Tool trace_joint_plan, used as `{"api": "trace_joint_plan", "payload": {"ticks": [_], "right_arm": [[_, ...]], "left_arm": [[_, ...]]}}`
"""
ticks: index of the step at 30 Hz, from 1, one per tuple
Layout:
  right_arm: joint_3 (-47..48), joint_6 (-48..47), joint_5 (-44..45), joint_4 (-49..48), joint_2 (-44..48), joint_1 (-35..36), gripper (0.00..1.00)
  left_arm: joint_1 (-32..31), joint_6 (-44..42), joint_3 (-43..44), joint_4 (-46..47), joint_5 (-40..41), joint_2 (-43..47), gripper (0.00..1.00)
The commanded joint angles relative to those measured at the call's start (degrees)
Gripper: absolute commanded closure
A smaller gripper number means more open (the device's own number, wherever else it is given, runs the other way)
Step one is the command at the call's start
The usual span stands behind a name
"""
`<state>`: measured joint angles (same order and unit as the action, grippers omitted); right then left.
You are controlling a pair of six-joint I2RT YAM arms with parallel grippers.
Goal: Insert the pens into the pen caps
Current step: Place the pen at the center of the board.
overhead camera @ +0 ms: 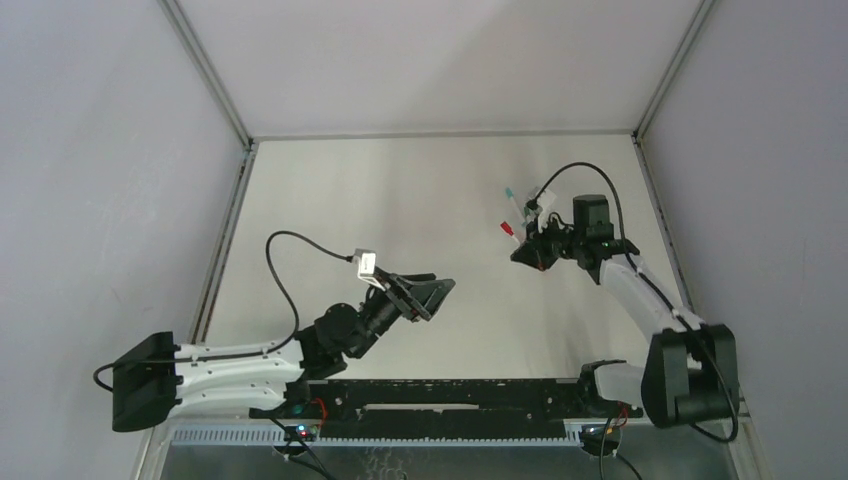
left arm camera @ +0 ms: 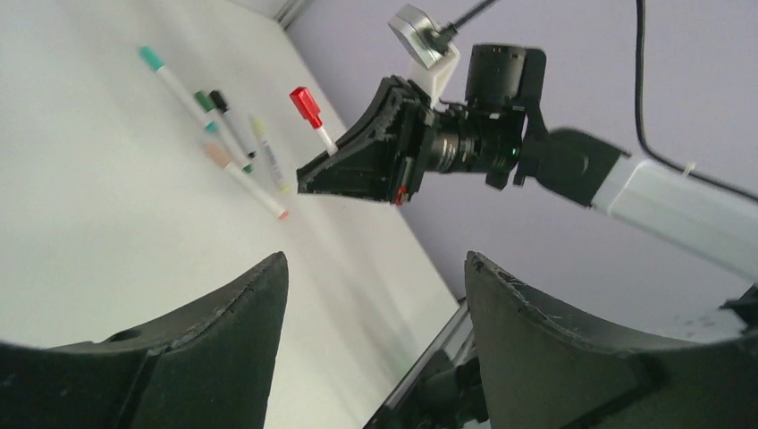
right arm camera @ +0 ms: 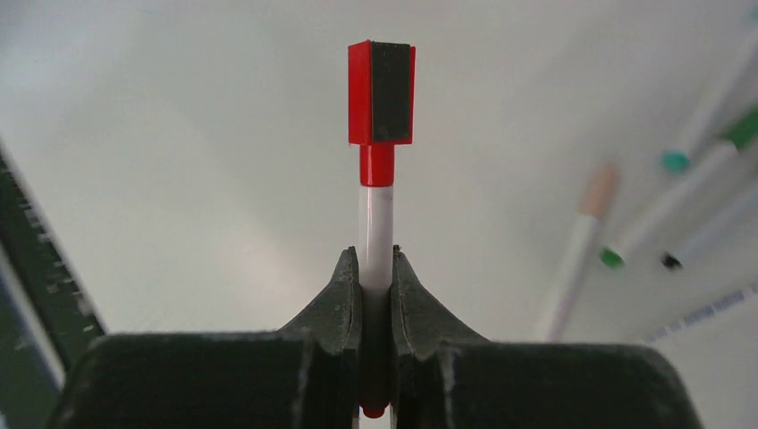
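Left fingers (overhead camera: 440, 288): spread wide apart with nothing between them, held above the counter (overhead camera: 400, 190). Their tips point across toward the right fingers.
Right fingers (overhead camera: 520, 255): pressed together on the white barrel of the red pen (right arm camera: 376, 223). The pen's red rear end shows far back between them.
Red pen: held clear of the counter and sticking straight out past the right fingers' tips. It is well apart from the left fingers, out ahead of their tips.
Red cap (right arm camera: 381, 94): on the far end of the red pen, beyond the right fingers' tips. It is squarish, with a dark panel on the face toward the wrist camera. A red collar shows between it and the white barrel.
Loose pens (left arm camera: 234, 147): five lie flat on the counter in a close bunch just beyond the right fingers, on the side away from the left fingers. From the right wrist they sit blurred, off to the right of the fingers.
Teal pen (left arm camera: 179, 89): at the edge of the bunch, farthest from the right fingers.
Green pen and black pen (left arm camera: 223, 112): side by side in the middle of the bunch.
Yellow-green pen (left arm camera: 271, 156): on the side of the bunch closest to the right fingers.
Peach pen (left arm camera: 246, 179): on the side of the bunch facing the left fingers.
Caps on the loose pens: each pen shows a coloured end, but they are too small to tell whether the caps are fully seated.
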<state>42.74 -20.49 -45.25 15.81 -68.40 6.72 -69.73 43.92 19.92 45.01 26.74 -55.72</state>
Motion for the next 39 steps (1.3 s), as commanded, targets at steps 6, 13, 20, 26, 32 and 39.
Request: {"api": "trace_joint_plan", "payload": {"ticks": [6,13,20,26,32,39], "right_arm": [[7.48,3.04,25.1,0.45,-13.13,-0.8,0.98],[9.19,5.43,28.05,1.28,-17.69,-3.76,0.92],[12.38,6.38,26.23,5.24,-22.92,-5.75,0.85],[13.3,7.01,25.7,6.38,-24.8,-6.28,0.75],[13.98,6.83,24.97,7.51,-24.95,-7.67,0.69],[14.15,4.48,21.48,9.08,-20.66,-8.6,0.69]], "left_arm": [[0.48,-0.56,-5.76,-9.2,0.42,5.22,0.24],[0.7,-0.68,-6.03,-9.59,-0.07,5.06,0.24],[0.74,-0.33,-6.12,-9.59,-0.53,5.23,0.24],[0.74,0.26,-6.39,-9.65,-0.96,5.96,0.24],[0.74,0.55,-6.14,-10.09,-1.57,6.61,0.24],[0.78,-0.36,-5.21,-12.65,-2.45,9.13,0.24]]}}
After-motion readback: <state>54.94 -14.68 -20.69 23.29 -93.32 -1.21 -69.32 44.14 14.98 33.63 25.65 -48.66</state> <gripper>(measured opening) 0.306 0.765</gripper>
